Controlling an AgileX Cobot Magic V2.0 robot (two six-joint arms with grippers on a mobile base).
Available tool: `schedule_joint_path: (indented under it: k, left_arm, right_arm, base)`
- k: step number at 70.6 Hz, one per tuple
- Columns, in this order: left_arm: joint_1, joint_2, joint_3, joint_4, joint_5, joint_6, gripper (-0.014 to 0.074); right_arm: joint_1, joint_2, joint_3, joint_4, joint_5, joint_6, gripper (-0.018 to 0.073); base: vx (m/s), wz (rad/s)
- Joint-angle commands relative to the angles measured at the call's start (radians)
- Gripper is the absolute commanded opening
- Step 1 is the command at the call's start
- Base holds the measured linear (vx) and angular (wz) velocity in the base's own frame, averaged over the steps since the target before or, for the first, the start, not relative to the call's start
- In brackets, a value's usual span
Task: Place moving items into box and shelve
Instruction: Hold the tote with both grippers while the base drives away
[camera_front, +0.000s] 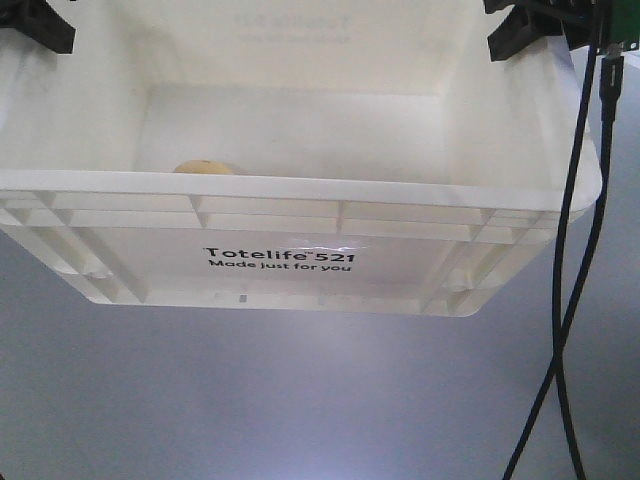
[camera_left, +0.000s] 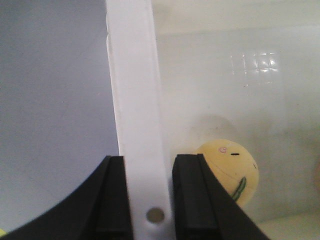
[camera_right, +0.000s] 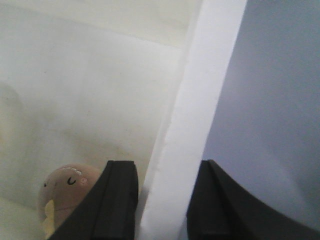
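Black jaws of the left end effector (camera_left: 148, 200) and right end effector (camera_right: 162, 200) clamp opposite end walls of the white box (camera_front: 280, 185), its long axis spanning both arms equally, two moving items (camera_left: 227, 170) lying inside.

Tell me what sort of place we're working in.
Hard to tell; probably a lab or test room. Only a plain grey surface, a dangling black cable and the white crate show.

Left gripper (camera_left: 148, 167) and right gripper (camera_right: 167, 172) clamp the box (camera_front: 300, 185).
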Motion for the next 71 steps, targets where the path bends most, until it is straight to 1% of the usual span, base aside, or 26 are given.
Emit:
schedule_joint_path:
  k: [1, 50, 71]
  left_arm:
    - [-0.004, -0.050, -0.044, -0.016, -0.080, -0.001, -0.0017]
    - [-0.004, -0.050, -0.044, -0.016, -0.080, -0.001, -0.0017]
    - [-0.004, -0.051, -0.044, -0.016, -0.080, -0.001, -0.0017]
  right_arm:
    - [0.002, -0.054, -0.046, 0.033, -0.020, -0.034, -0.0012]
    - [0.002, -0.054, -0.046, 0.033, -0.020, -0.034, -0.0012]
    - [0.002, -0.054, -0.046, 0.032, -0.020, -0.034, -0.0012]
  base:
    - [0.16, 0.64]
    - [0.21, 0.76]
    - [0.27, 0.67]
